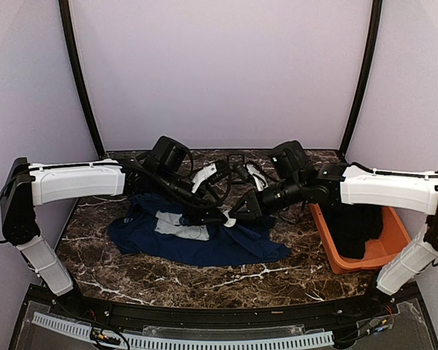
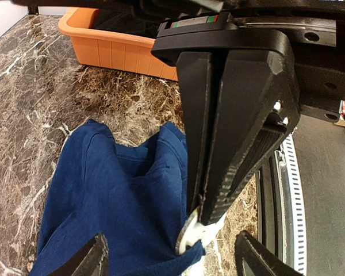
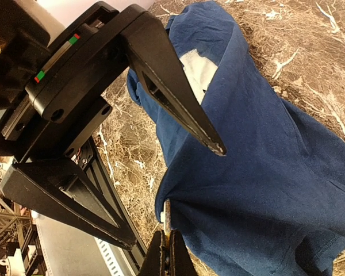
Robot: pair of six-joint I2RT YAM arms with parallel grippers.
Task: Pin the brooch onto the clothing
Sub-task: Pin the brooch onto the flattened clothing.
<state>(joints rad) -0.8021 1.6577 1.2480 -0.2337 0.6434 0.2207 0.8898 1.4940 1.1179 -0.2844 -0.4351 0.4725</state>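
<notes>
1. Over on the right side of the counter (image 1: 168, 281), an orange plastic bin (image 1: 328, 248) holds a black garment (image 1: 354, 226) that fills most of it and lies below the rim.
2. No other container shows. The counter is dark brown marble with white veins, and a white perforated strip (image 1: 182, 340) runs along its near edge.
3. Writing: the navy T-shirt (image 1: 212, 248) carries a light grey-white print (image 1: 177, 224) on the chest, too small and creased to read. Each wrist head bears a small green-and-red stripe (image 2: 194, 22), with no letters to make out.
4. The T-shirt lies rumpled at mid-counter, to the left of the bin and apart from it.
5. The right fingers (image 2: 202, 211) are pressed fully together on the brooch (image 2: 190, 237), a small round disc with a pale back that sticks out below their tips.
6. The brooch sits at the shirt's bunched edge. Whether it touches the cloth cannot be told.
7. The left fingers (image 3: 184, 109) are spread wide and grip nothing. One tip hangs over the blue cloth, the other over the bare counter, and the right fingers and brooch stand between them.
8. Both arms cross above the shirt's far part, hiding it in the top view.
</notes>
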